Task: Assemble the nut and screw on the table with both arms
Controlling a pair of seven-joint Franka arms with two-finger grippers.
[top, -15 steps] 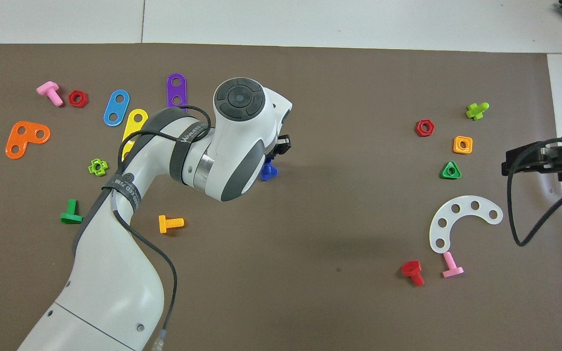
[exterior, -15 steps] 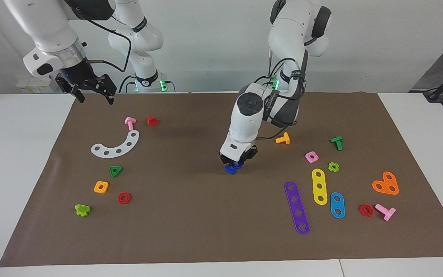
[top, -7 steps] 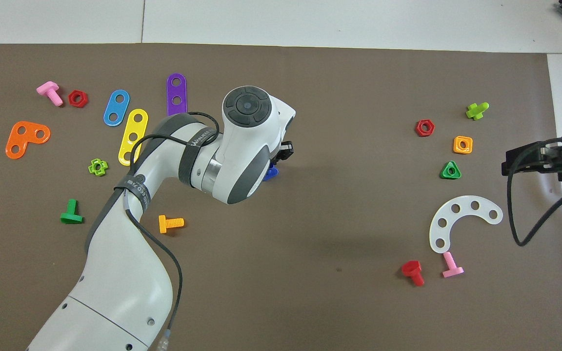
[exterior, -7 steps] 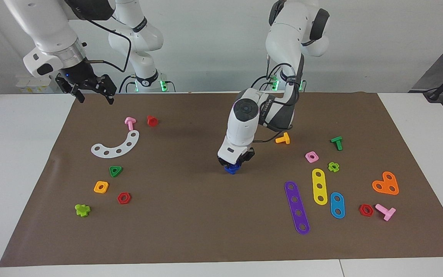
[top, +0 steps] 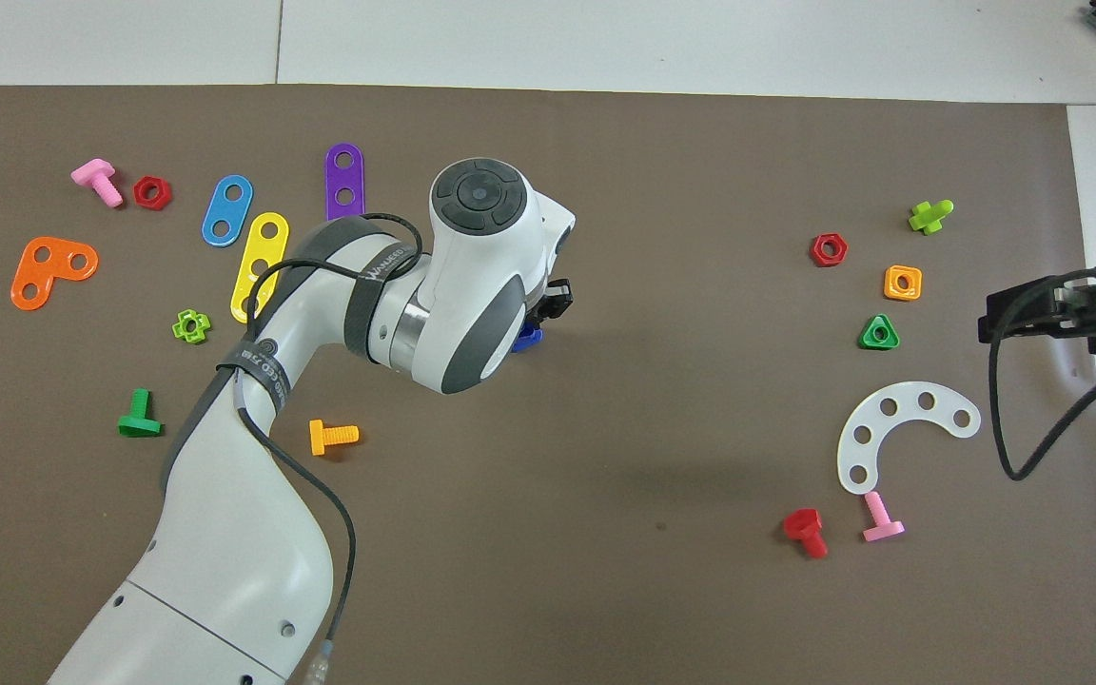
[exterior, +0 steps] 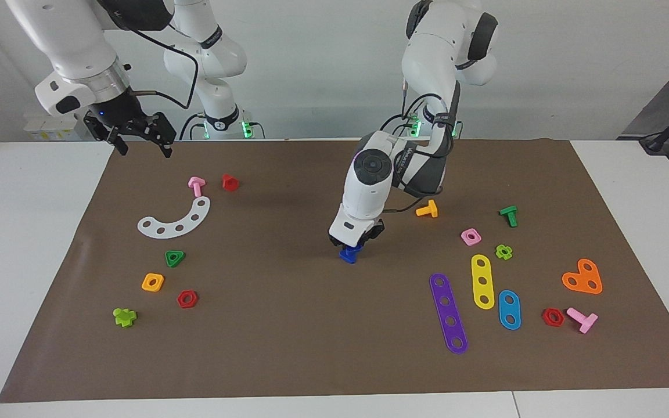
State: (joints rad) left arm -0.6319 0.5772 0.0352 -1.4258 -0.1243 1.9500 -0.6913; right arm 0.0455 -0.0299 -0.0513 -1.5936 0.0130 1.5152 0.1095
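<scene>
My left gripper (exterior: 353,247) points down at the middle of the brown mat (exterior: 288,325) and is shut on a small dark-blue piece (exterior: 348,254), which looks like the screw. Its wide part is between the fingers and its narrow part points down. In the overhead view only an edge of the piece (top: 530,335) shows under the left wrist. I cannot make out a separate dark-blue nut; it is hidden or out of view. My right gripper (exterior: 144,148) is open, empty and raised over the mat's edge at the right arm's end, waiting; it also shows in the overhead view (top: 988,319).
An orange screw (exterior: 427,209), pink nut (exterior: 471,236), green screw (exterior: 509,215) and coloured strips (exterior: 483,281) lie toward the left arm's end. A white curved strip (exterior: 176,220), orange nut (exterior: 153,282) and red nut (exterior: 187,299) lie toward the right arm's end.
The left hand has shifted slightly with the dark-blue piece under it, and the piece shows less. The right arm has not moved.
</scene>
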